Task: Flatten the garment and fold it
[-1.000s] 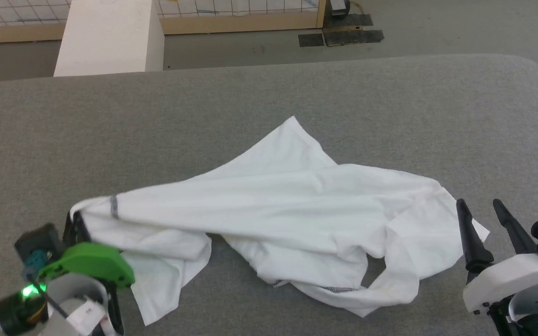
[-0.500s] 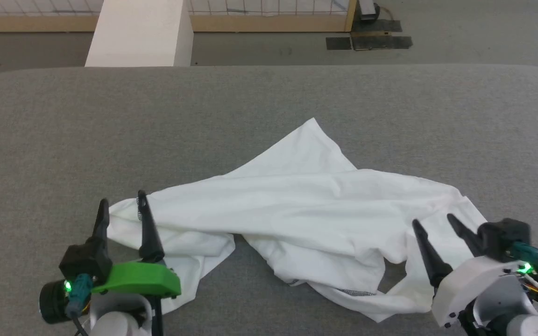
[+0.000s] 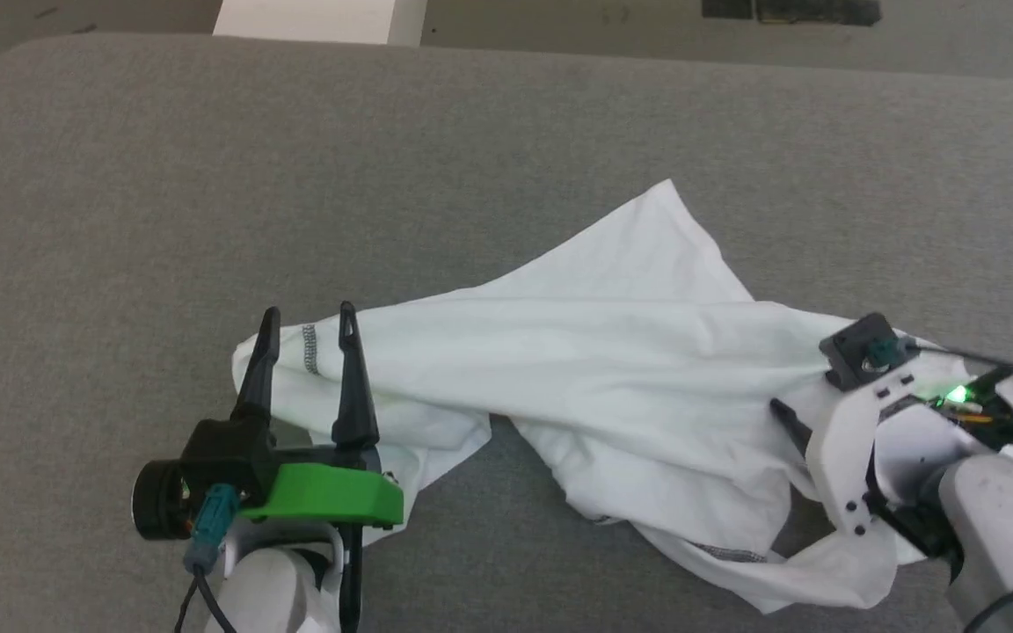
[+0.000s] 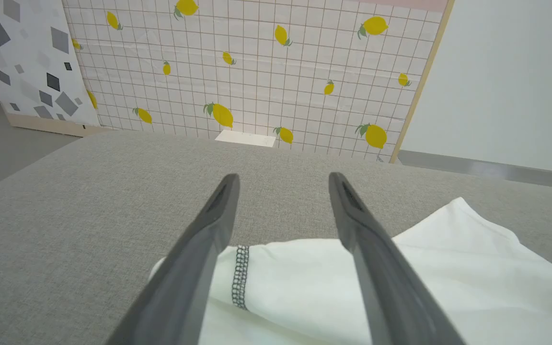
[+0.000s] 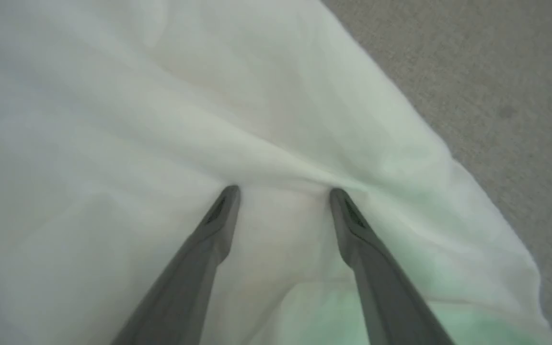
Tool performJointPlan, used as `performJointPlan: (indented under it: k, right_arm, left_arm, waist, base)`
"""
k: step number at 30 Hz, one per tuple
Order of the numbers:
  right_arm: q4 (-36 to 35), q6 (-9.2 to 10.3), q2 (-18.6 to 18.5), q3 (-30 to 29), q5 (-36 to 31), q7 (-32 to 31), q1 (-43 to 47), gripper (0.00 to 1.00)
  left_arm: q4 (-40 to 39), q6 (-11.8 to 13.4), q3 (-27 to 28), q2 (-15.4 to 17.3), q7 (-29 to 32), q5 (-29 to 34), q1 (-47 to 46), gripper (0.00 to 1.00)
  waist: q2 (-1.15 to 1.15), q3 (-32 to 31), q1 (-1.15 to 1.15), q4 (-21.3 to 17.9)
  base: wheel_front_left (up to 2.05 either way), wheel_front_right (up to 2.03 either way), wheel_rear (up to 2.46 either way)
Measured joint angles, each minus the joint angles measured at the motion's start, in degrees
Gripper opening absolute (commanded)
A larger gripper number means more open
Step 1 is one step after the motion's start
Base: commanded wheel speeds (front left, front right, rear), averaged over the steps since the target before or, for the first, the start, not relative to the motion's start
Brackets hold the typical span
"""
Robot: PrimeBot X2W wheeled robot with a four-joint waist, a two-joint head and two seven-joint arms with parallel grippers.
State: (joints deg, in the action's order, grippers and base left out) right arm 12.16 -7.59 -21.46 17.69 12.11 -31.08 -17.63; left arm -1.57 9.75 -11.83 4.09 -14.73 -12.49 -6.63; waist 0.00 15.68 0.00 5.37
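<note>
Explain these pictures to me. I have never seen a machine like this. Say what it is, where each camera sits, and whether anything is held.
This is a robot with two arms. Each arm ends in an end effector with two long dark fingers. The wide picture comes from a camera on its head, looking down at the work. The other two come from cameras on its wrists, looking along the fingers.

A crumpled white shirt lies on a grey fabric surface, and a white box stands beyond it. The left end effector hangs open over the shirt's left end. Its wrist view also shows a lemon-patterned wall. The right end effector is open too, with its fingertips against the cloth. Nothing is held.
</note>
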Motion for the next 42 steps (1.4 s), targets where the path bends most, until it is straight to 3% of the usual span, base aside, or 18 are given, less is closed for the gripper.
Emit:
performJointPlan:
  k: [1,2,3,4,9,14,19,24,25,26,27,35,42]
  right_arm:
    - [0.6,0.00,-0.8,0.9,1.5,-1.9,-1.3,1.00]
    - [0.8,0.00,-1.7,1.9,3.3,-4.4,-2.6,0.48]
    - [0.7,-0.01,-3.0,3.0,5.1,-6.8,-3.8,0.20]
    - [0.3,-0.02,-4.6,4.1,6.4,-8.7,-5.0,0.00]
    - [-1.3,-0.02,-11.1,7.4,7.5,-9.6,-11.3,0.00]
    - [-0.5,-0.02,-15.1,9.2,4.7,-5.1,-23.1,0.00]
    - [4.5,-0.01,-15.0,10.3,1.1,2.6,-36.3,0.00]
    - [11.8,-0.01,-11.2,10.9,-0.8,10.2,-43.8,0.00]
    - [13.5,-0.01,-10.2,11.0,-0.6,11.0,-44.2,0.16]
    - [14.8,-0.01,-9.5,11.1,-0.3,11.4,-44.2,0.49]
    - [16.3,-0.01,-8.8,11.4,0.1,11.7,-44.2,1.00]
    - [19.7,-0.01,-5.0,6.5,7.9,16.9,-36.8,1.00]
    - [7.9,0.00,-1.1,-1.7,11.7,22.0,-16.6,1.00]
  left_arm:
    - [0.1,-0.4,0.0,-0.2,0.0,0.2,-0.3,1.00]
    - [0.2,-0.7,-0.1,-0.3,0.0,0.4,-0.6,1.00]
    - [0.3,-0.9,-0.2,-0.5,0.0,0.5,-0.9,1.00]
    - [0.5,-1.2,-0.3,-0.6,0.0,0.5,-1.2,1.00]
    - [1.2,-1.6,-1.2,-0.8,0.0,0.6,-2.6,1.00]
    - [1.2,-1.5,-3.4,-0.9,0.0,-0.8,-4.6,1.00]
    - [1.1,-0.5,-5.6,-0.9,0.0,-2.4,-5.9,1.00]
    - [0.9,0.5,-6.8,-0.9,0.0,-3.5,-6.4,1.00]
    - [0.9,0.5,-7.0,-0.9,0.0,-3.6,-6.4,1.00]
    - [0.9,0.7,-7.1,-0.9,0.0,-3.7,-6.4,1.00]
    - [0.9,0.9,-7.1,-0.9,0.0,-3.7,-6.4,1.00]
    - [2.1,0.2,-5.7,-1.0,0.0,-2.7,-6.3,1.00]
    - [5.4,-3.4,-4.2,-0.9,0.0,-0.6,-3.1,1.00]
  waist:
    - [0.00,0.4,0.00,0.5]
    - [0.00,0.9,0.00,1.1]
    - [0.00,1.3,0.00,1.6]
    - [0.00,1.6,0.00,2.1]
    - [0.00,3.5,0.00,4.4]
    - [0.00,5.2,0.00,6.9]
    - [0.00,6.8,0.00,9.4]
    - [0.00,8.7,0.01,11.5]
    - [0.00,9.1,0.01,11.7]
    - [0.00,9.3,0.01,11.9]
    - [0.00,9.6,0.01,12.0]
    - [0.00,8.6,0.01,10.2]
    - [0.00,4.2,0.00,6.6]
  base:
    - [0.00,0.00,0.00]
    - [0.00,0.00,0.00]
    - [0.00,0.00,0.00]
    - [0.00,0.00,0.00]
    - [0.00,0.00,0.00]
    - [0.00,0.00,0.00]
    - [0.00,0.00,0.00]
    - [0.00,0.00,0.00]
    - [0.00,0.00,0.00]
    - [0.00,0.00,0.00]
    - [0.00,0.00,0.00]
    - [0.00,0.00,0.00]
    - [0.00,0.00,0.00]
